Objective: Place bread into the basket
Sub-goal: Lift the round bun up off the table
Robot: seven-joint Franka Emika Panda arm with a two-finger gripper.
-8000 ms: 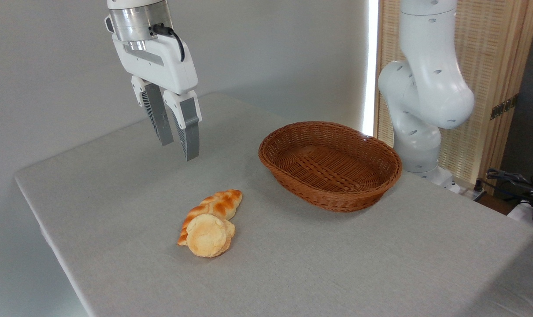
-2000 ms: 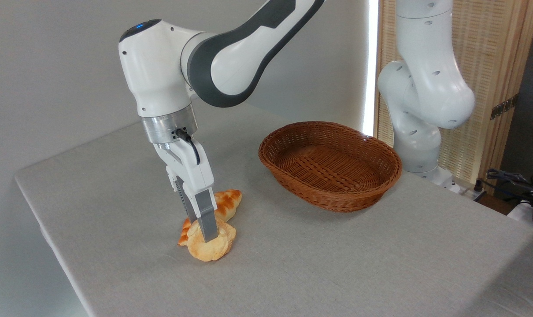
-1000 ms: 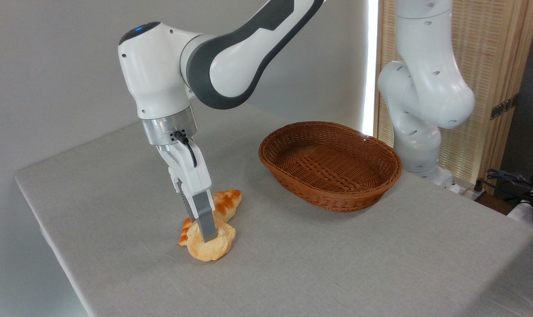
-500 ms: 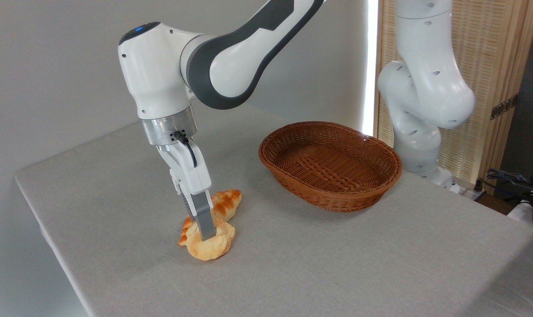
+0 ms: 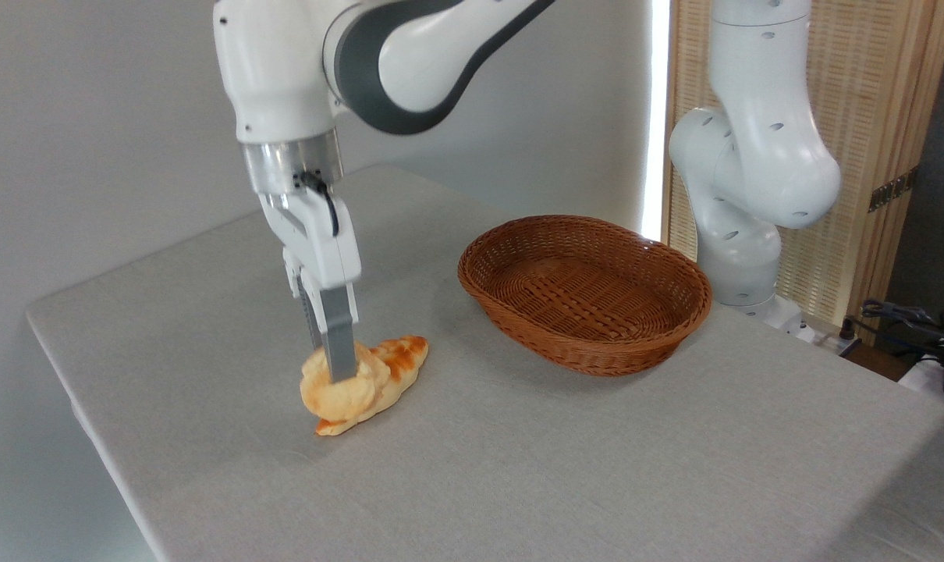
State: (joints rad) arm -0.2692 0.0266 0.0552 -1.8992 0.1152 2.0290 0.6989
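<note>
1. the table [image 5: 597, 468], covered in pale grey cloth, fills most of the view and carries everything else.
2. the white robot arm [image 5: 409, 47] reaches in from the top, its wrist pointing down over the left part of the table; its base column stands at about 2 o'clock from the table's middle, behind the far edge.
3. the basket [image 5: 585, 293], oval brown wicker with low sides, sits on the cloth toward 1 o'clock from the table's middle and holds nothing.
4. the braided loaf [image 5: 394, 363], orange-brown and pointed, lies on the cloth at about 9 o'clock from the basket, well apart from it.
5. the gripper [image 5: 339, 371] points straight down, its grey fingers [image 5: 338, 343] pinching the bread from either side.
6. the bread [image 5: 343, 390], a pale golden bun, hangs in that pinch, raised off the cloth and overlapping the braided loaf's near end in this view; whether the two touch cannot be told.
</note>
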